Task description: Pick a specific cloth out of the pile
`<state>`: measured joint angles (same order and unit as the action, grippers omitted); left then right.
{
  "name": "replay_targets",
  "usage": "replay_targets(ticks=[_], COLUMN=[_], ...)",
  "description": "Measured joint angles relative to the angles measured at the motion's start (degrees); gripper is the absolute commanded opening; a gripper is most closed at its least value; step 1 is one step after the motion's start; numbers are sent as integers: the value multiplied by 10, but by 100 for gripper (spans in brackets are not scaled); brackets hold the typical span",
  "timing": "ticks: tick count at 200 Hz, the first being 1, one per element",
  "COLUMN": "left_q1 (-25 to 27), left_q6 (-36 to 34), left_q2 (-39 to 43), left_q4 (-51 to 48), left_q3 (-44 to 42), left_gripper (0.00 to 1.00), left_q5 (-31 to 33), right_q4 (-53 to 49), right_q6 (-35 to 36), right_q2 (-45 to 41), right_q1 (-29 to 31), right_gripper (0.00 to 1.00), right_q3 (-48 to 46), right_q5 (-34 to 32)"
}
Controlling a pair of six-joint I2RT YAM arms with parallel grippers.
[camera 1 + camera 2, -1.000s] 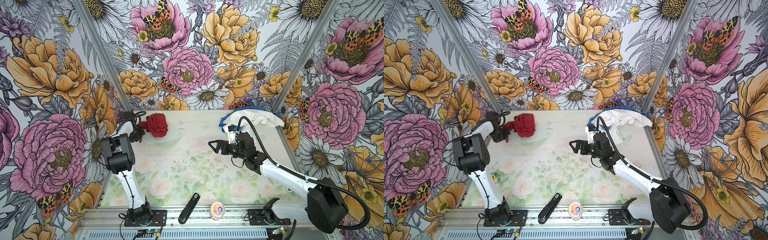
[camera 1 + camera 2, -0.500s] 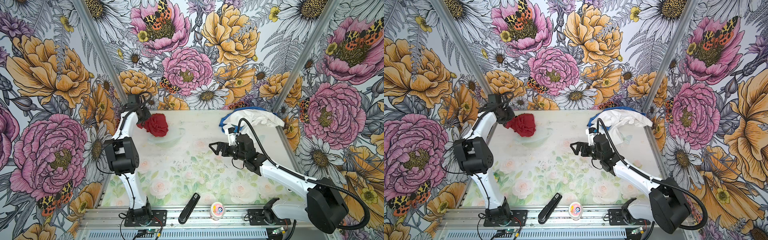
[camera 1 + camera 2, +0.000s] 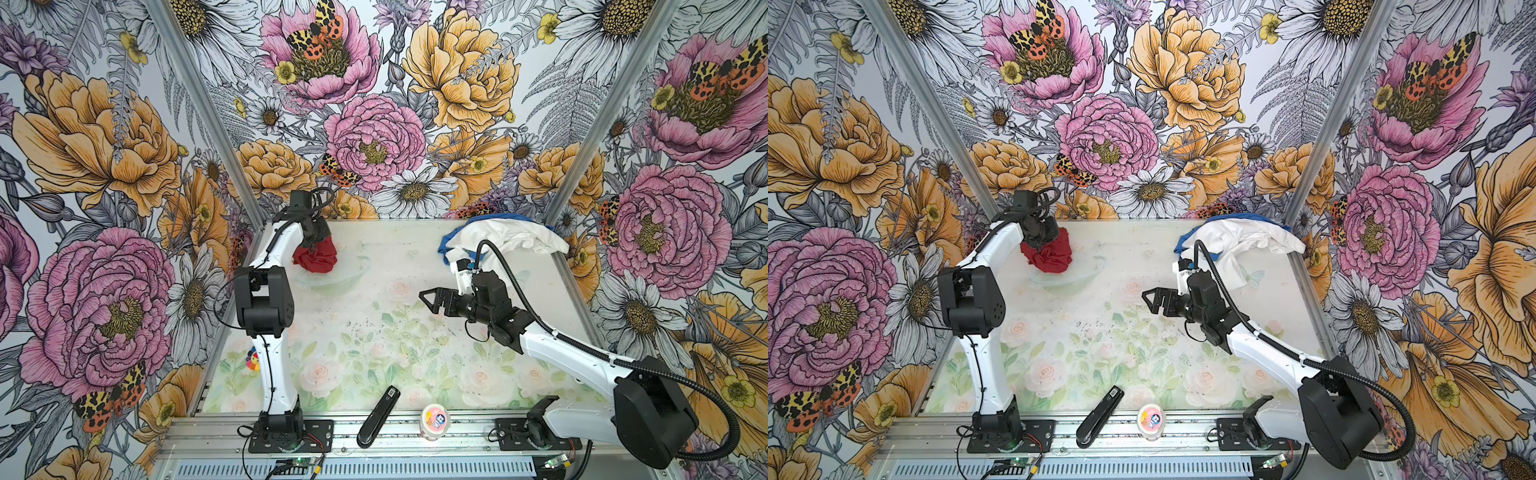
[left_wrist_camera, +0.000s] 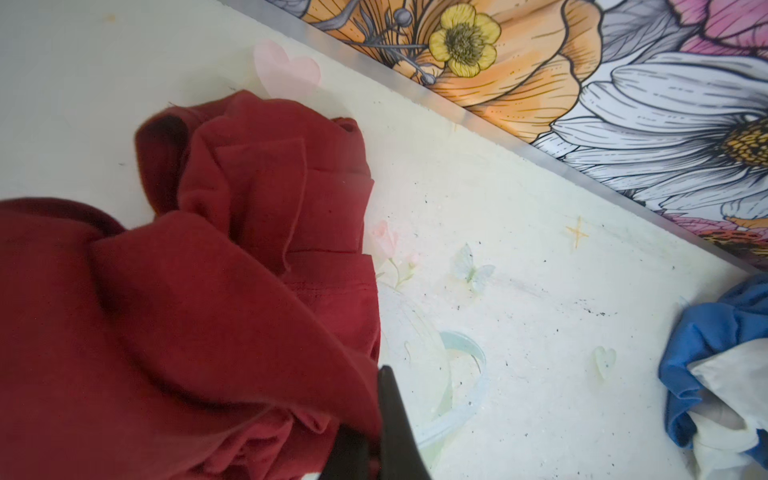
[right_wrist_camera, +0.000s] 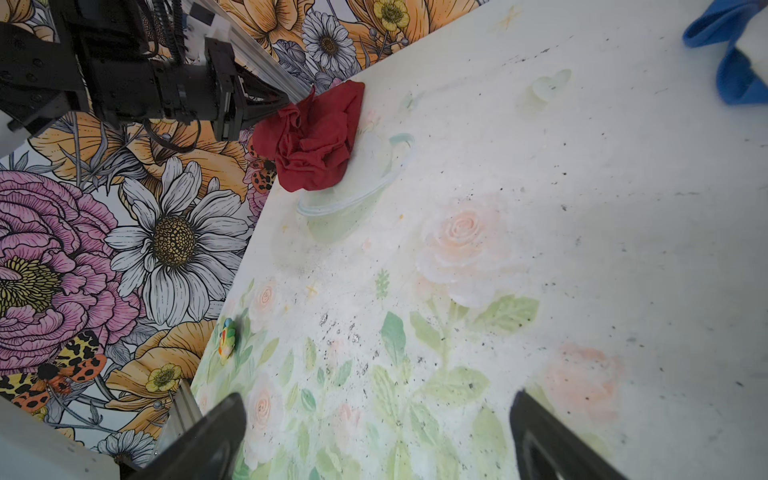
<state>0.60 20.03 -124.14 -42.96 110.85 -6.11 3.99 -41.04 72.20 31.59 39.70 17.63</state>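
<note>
Floral wallpaper [image 3: 374, 137] in pink, orange and white closes in three sides of our workspace. The counter [image 3: 399, 249] below it carries a pale print of roses and leaves, dotted with dark specks.

At the far left corner of the counter we see the left tool [image 3: 312, 237] clamped tight on the dark red cloth [image 3: 316, 258]. The cloth hangs bunched and wrinkled beneath the tool, close to the left wall. Both top views show this grip, with the cloth [image 3: 1052, 258] gathered directly under the tool [image 3: 1042, 236]. In the left wrist view the red fabric [image 4: 187, 311] fills the lower left of the picture, and one dark finger [image 4: 395, 424] presses against it. We cannot tell whether the lowest folds touch the counter or hang just above it.

The pile [image 3: 511, 239] sits well apart from the cloth, at the far right corner. It is mostly white fabric, with royal blue showing along its far and left edges. The blue edge also appears in the right wrist view [image 5: 727, 54].

Near the middle of the counter our right tool [image 3: 428, 301] has its jaws spread wide with nothing between them, and it points toward the left side. It is near the pile but clear of it.

Along the near edge lie a black oblong object [image 3: 378, 415] and, just beside it, a small round tub [image 3: 435, 422] with a pink lid.
</note>
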Motion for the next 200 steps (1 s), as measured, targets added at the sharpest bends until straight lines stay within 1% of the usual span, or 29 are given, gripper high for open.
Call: replay_targets(ticks=[7,21,37,46,62,98,121,136,142,145,148,149,151,177,191,200], left_q1=[1,2,2,2,2,4,4,4,5,5,5,5,5,7,8,10], left_q6=[0,-7,-17,-25,-36,-73,-90,-96,-97,-101,-97,-97,-101,-92,-82,-73], left_q2=[-8,-23,-36,-39,-37,-9,33,74,92,102,114,116,123,231,304,360], left_q4=[2,4,6,6,7,11,25,40,49,54,61,61,64,101,137,171], left_q3=[2,7,9,8,3,-23,-58,-89,-103,-111,-122,-123,-129,-222,-304,-375], left_gripper=[4,19,34,41,45,52,55,60,67,77,93,96,98,99,99,99], left_q5=[-4,-11,-17,-19,-21,-22,-22,-24,-24,-24,-23,-23,-23,0,35,69], right_q4=[0,-1,-2,-3,-5,-5,-5,-3,-3,-3,-3,-3,-3,-13,-38,-57], right_q6=[0,0,0,0,1,2,2,2,2,2,2,2,2,14,30,44], right_q2=[-2,-3,-3,-3,-6,-6,-5,-5,-5,-5,-5,-5,-5,-5,-10,-20], right_q1=[0,0,0,0,-1,-1,-1,-1,-1,-1,-1,-1,-1,-2,-8,-19], right_gripper=[99,99,99,99,99,99,99,99,99,99,99,99,99,99,99,99], right_q3=[-1,-1,-1,-2,-3,-3,-3,-3,-3,-3,-3,-3,-3,-2,-1,-1], right_q5=[0,0,0,0,0,0,0,0,1,1,1,1,0,-10,-37,-61])
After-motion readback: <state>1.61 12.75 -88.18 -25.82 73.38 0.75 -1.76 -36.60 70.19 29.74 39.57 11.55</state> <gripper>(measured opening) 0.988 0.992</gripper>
